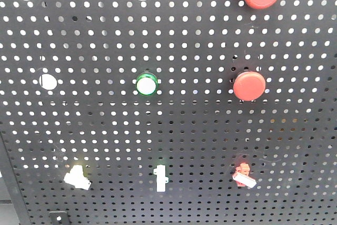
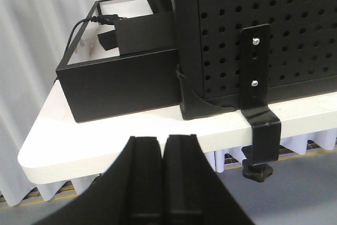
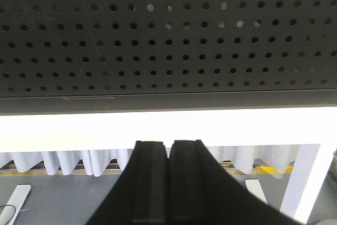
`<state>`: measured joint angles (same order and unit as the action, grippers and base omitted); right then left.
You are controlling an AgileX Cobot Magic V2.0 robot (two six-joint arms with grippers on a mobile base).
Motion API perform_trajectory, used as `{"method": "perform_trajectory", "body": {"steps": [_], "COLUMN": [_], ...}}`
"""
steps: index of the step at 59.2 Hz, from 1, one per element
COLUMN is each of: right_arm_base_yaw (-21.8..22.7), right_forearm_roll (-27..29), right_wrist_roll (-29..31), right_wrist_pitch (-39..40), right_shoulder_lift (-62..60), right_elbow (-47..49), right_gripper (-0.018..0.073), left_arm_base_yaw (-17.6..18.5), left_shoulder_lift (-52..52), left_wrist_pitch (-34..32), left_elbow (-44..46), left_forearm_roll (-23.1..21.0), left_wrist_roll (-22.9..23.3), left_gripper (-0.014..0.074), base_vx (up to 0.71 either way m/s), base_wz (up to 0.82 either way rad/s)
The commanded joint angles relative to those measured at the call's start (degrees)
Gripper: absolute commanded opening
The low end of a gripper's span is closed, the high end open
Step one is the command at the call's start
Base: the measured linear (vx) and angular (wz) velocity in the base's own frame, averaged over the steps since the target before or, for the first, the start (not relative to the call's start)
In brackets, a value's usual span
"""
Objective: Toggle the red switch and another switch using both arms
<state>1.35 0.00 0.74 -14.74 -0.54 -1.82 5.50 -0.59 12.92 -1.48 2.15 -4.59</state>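
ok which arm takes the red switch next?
Right, probably. The red switch sits bottom right on the pegboard; the left gripper faces the board's left edge by the black box, nearer the cream switch. The right gripper faces the board's front. Both are shut.

Shows the left gripper (image 2: 164, 148), jaws pressed together, below the black pegboard (image 2: 295, 35) standing on a white table (image 2: 105, 140), an open-topped black box (image 2: 121, 85) just left of the pegboard, a black clamp bracket (image 2: 256, 77) screwed to its lower front.
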Motion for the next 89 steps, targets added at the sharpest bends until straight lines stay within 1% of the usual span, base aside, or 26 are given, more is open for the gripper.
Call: {"method": "perform_trajectory", "body": {"steps": [1,9,15,26,32,36,43,47,53,56,60,63,65,68,72,78,84,89], "right_arm_base_yaw": [-0.02,-0.02,-0.02,-0.02,-0.02,-0.02,-0.02,-0.02,-0.02,-0.02,-0.12,-0.1,-0.1,-0.1,-0.1,-0.1,-0.1,-0.05], "right_forearm_roll": [0.0,0.0,0.0,0.0,0.0,0.45,0.0,0.0,0.0,0.0,0.0,0.0,0.0,0.0,0.0,-0.57,-0.57,-0.57], "right_wrist_roll": [0.12,0.12,0.12,0.12,-0.3,-1.58,-1.46,-1.46,-1.46,-1.53,-2.04,-3.25,-3.76,-3.71,-3.06,-3.0,-3.0,-3.0], "right_wrist_pitch": [4.89,4.89,4.95,5.05,6.47,9.23,12.72,15.61,20.76,23.43,26.01,26.5,26.2,25.71,24.6,21.28,19.62,20.1], "right_shoulder_lift": [-0.72,-0.72,-0.72,-0.72,-0.72,-0.72,-0.72,-0.72,-0.72,-0.72,-0.72,-0.72,-0.72,-0.72,0.2,3.93,9.14,13.68], "right_elbow": [-0.25,-0.25,-0.25,-0.25,-0.25,-0.25,-0.25,-0.25,-0.25,-0.19,0.61,3.03,4.78,8.35,13.31,20.88,24.8,25.31], "right_gripper": [-0.0006,-0.0006,-0.0006,-0.0006,-0.0006,-0.0006,-0.0006,-0.0006,-0.0006,-0.0006,-0.0006,-0.0006,-0.0006,-0.0006,-0.0006,-0.0006,-0.0006,-0.0006], "left_arm_base_yaw": [-0.14,-0.14,-0.14,-0.14,-0.14,-0.14,-0.14,-0.14,-0.14,-0.14,-0.14,-0.14,-0.14,-0.14,-0.14,-0.14,-0.14,-0.14], "left_shoulder_lift": [-0.3,-0.3,-0.3,-0.3,-0.3,-0.3,-0.3,-0.3,-0.3,-0.3,-0.3,-0.3,-0.3,-0.3,0.31,4.03,10.47,15.6], "left_wrist_pitch": [-4.61,-4.72,-4.66,-4.74,-6.3,-8.55,-12.54,-12.92,-15.39,-18.1,-23.67,-29.39,-31.82,-32.74,-30.94,-24.17,-16.92,-12.17], "left_elbow": [-1.1,-1.1,-1.1,-1.1,-1.1,-1.1,-1.1,-1.1,-1.1,-0.97,-0.12,1.42,3.07,6.35,12.05,22.28,30.86,34.0], "left_forearm_roll": [-0.4,-0.05,2.74,2.68,2.68,2.63,2.69,2.58,2.58,2.58,2.46,2.46,2.46,2.46,2.62,2.67,2.67,2.67], "left_wrist_roll": [0.69,0.19,-2.62,-2.5,-2.51,-2.46,-2.45,-2.41,-2.36,-2.31,-1.46,-0.18,0.53,0.64,0.58,0.03,-1.16,-1.3], "left_gripper": [0.0002,0.0002,0.0002,0.0002,0.0002,0.0002,0.0002,0.0002,0.0002,0.0002,0.0002,0.0002,0.0002,0.0002,0.0002,0.0002,0.0002,0.0002], "base_vx": [0.0,0.0,0.0,0.0,0.0,0.0,0.0,0.0,0.0,0.0,0.0,0.0,0.0,0.0,0.0,0.0,0.0,0.0], "base_wz": [0.0,0.0,0.0,0.0,0.0,0.0,0.0,0.0,0.0,0.0,0.0,0.0,0.0,0.0,0.0,0.0,0.0,0.0]}}
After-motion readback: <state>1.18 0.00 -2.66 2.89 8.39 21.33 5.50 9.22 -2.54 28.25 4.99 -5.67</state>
